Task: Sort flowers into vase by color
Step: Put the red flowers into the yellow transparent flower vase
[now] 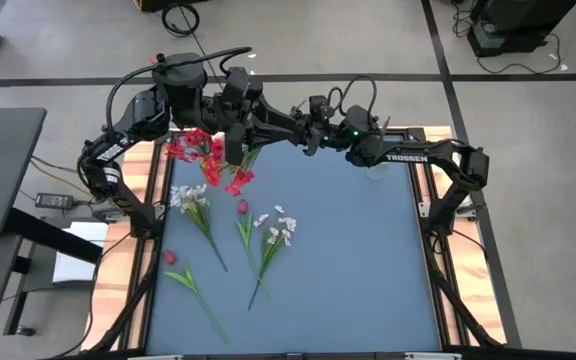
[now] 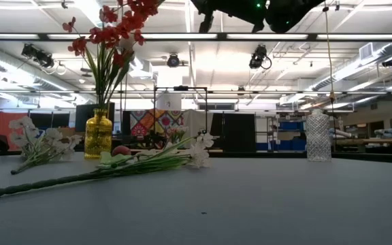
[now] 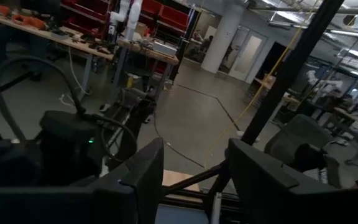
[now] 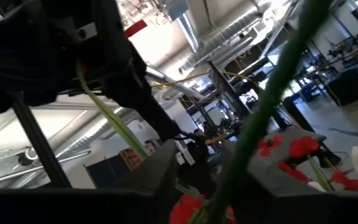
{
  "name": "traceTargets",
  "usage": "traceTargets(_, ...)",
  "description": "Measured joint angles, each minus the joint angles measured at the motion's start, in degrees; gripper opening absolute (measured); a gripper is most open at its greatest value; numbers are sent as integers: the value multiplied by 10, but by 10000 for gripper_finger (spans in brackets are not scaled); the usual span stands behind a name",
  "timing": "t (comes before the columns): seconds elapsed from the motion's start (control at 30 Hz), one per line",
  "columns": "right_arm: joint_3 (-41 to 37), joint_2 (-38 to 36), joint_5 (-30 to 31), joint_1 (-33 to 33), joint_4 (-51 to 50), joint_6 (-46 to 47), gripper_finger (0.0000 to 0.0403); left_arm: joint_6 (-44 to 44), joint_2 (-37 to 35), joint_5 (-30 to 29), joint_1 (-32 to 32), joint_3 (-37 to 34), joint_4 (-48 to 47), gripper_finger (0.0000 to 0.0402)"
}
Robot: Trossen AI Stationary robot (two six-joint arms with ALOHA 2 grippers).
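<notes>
Sorting is partway: red flowers (image 2: 111, 27) stand in the yellow vase (image 2: 98, 134) at far left, clear vase (image 2: 318, 137) at far right looks empty. White sprays (image 1: 190, 197) (image 1: 278, 232) and two red/pink buds (image 1: 242, 207) (image 1: 169, 257) lie on the mat (image 1: 348, 260). Right gripper (image 4: 213, 186) is high up, to the right of the yellow vase, fingers around a green stem (image 4: 272, 99), grip not confirmed. Left gripper (image 3: 194, 180) is beside it, part-open, empty.
</notes>
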Motion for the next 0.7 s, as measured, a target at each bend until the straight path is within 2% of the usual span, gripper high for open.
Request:
traceTargets(0.1,0,0,-17,-1,-1,-8,42,6,0,-20,0,0,-4,183)
traceTargets(0.17,0,0,-18,0,-4,-23,17,26,0,-46,0,0,-4,183)
traceTargets(0.33,0,0,-35,9,-17,-9,14,43,0,-118,6,0,-4,203)
traceTargets(0.53,0,-11,-139,28,-4,-23,14,0,0,-209,46,0,-23,275)
traceTargets(0.6,0,-25,-178,36,-17,-38,14,-12,0,-224,71,0,-31,300)
traceTargets(0.7,0,-46,-203,43,-70,-68,14,-27,0,-226,103,0,-29,330)
